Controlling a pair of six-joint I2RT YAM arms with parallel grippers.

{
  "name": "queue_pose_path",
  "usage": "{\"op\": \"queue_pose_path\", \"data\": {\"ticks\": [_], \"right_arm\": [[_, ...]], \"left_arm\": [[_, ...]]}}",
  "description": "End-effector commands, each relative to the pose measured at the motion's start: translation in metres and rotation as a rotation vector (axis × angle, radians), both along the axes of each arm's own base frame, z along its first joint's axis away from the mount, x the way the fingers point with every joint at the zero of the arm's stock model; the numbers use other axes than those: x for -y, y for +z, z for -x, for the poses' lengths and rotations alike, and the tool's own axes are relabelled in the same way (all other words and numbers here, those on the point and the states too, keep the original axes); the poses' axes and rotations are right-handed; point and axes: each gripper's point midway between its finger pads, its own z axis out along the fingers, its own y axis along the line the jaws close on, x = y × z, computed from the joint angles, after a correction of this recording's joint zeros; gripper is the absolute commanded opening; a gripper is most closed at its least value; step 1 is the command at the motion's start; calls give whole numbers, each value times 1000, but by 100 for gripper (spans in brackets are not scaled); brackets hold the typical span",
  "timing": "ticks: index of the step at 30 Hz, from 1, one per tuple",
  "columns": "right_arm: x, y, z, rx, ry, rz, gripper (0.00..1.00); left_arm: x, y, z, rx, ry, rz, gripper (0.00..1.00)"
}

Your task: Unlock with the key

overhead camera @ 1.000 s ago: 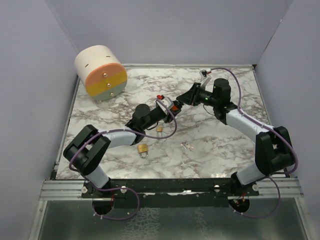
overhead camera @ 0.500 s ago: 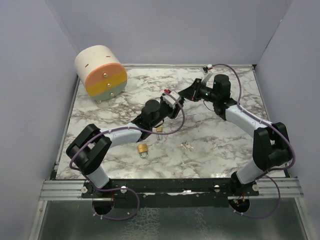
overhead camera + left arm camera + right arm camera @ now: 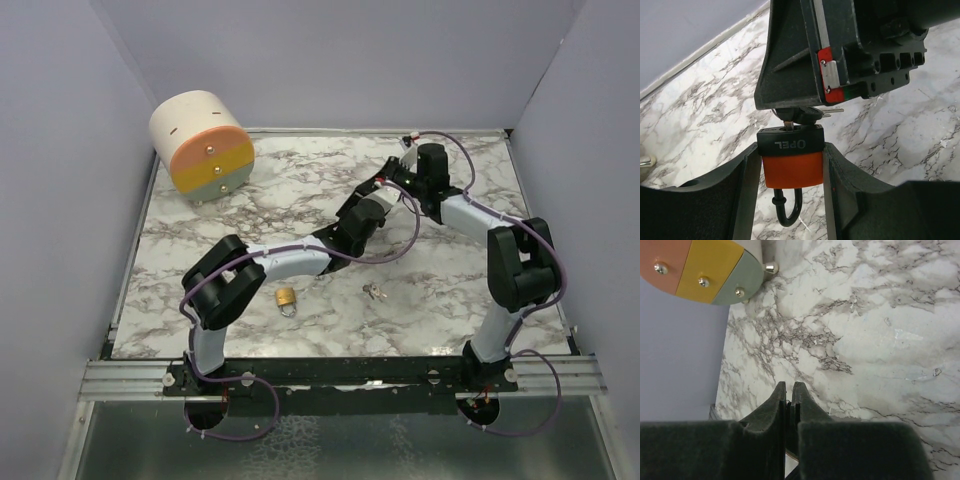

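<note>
Padlock [image 3: 792,162]: orange body with a black top; it sits between my left fingers, to the right of the drum [image 3: 200,148] and well apart from it.
Shackle: a black loop hanging from the body's far end toward my left wrist camera; I cannot tell if it is latched.
Key [image 3: 807,115]: its blade enters the padlock's black top and its dark head sits at the tips of my right gripper.
Left gripper [image 3: 790,150]: clamped on the padlock's two sides, one finger against each.
Right gripper [image 3: 789,390]: fingers pressed nearly together, pinching the key, and meeting the left gripper tip to tip, on the side away from the drum.
Brass lock [image 3: 287,298]: lying on the table [image 3: 450,290], nearer my bases than the drum and to its right.
Spare keys [image 3: 375,292]: on the marble, farther right of the drum than the brass lock.
</note>
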Motion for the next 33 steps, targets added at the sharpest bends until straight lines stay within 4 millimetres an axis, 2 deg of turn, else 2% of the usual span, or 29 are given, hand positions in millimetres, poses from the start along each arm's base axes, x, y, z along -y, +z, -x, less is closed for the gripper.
{"op": "queue_pose_path", "data": {"ticks": [1, 5, 6, 12, 16, 20, 25, 28, 33], "right_arm": [[-11, -6, 14, -93, 47, -44, 3], [7, 10, 3, -59, 5, -95, 40], [14, 12, -1, -57, -13, -102, 46], [82, 26, -24, -16, -159, -99, 59], [101, 18, -23, 12, -162, 20, 60], [99, 5, -9, 32, -112, 124, 60], [82, -9, 10, 43, -57, 216, 61], [68, -13, 18, 45, -36, 217, 61], [48, -21, 26, 30, -9, 223, 61]], "left_arm": [[15, 48, -2, 75, 47, 125, 0], [12, 38, 1, 37, 42, 132, 0], [10, 35, 1, 22, 46, 136, 0], [-19, 9, -7, -92, 93, 173, 0], [-45, 11, -19, -135, 150, 247, 0], [-57, 33, -34, -180, 179, 393, 0], [-42, 70, -39, -193, 161, 573, 0], [-31, 76, -40, -220, 148, 661, 0], [-17, 71, -39, -267, 125, 733, 0]]}}
